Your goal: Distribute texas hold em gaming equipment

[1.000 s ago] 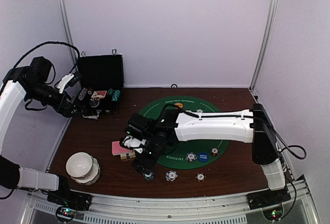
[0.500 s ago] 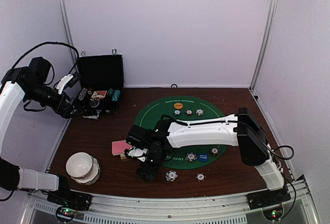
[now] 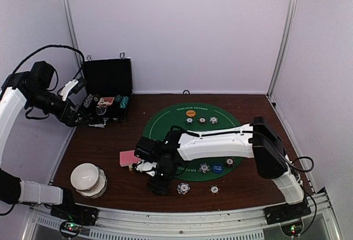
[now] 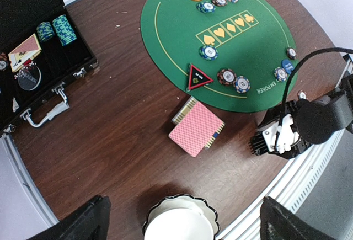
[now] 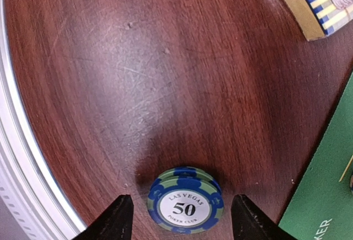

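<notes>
**Blue-green chip is sitting square between spread fingers**

Low over the near edge of the wooden table, the right gripper is hovering with its fingers spread. The chip is lying flat midway between them, touching neither, just off the green mat. It's round, so no axis matters. Far left, the left gripper, also spread, is idling by the case.

Worktop: dark brown wood; round green mat at centre; black case at far left corner; pink-backed cards left of mat; white bowl stack near the near left corner; blue-green 50 chip and two more chips by near edge.
</notes>
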{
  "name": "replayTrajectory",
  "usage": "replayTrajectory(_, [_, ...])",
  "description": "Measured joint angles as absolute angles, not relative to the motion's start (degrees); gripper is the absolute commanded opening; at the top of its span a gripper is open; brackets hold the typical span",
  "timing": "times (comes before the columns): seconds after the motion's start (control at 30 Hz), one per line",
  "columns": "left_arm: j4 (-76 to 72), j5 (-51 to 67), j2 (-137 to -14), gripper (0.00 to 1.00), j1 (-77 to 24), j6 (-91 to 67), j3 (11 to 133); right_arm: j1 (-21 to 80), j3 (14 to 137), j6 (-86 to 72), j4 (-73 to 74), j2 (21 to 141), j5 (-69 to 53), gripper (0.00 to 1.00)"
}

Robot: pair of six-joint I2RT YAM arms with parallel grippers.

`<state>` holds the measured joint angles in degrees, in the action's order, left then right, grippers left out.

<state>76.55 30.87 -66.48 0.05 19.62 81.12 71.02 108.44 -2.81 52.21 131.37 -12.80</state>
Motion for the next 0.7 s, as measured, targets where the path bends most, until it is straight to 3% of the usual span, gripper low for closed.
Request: replayTrajectory(0.7, [76.6,30.9,-66.5,0.98,0.1,19.6,81.1,71.3,108.1,-2.8,52.9,131.4,-11.8,0.27])
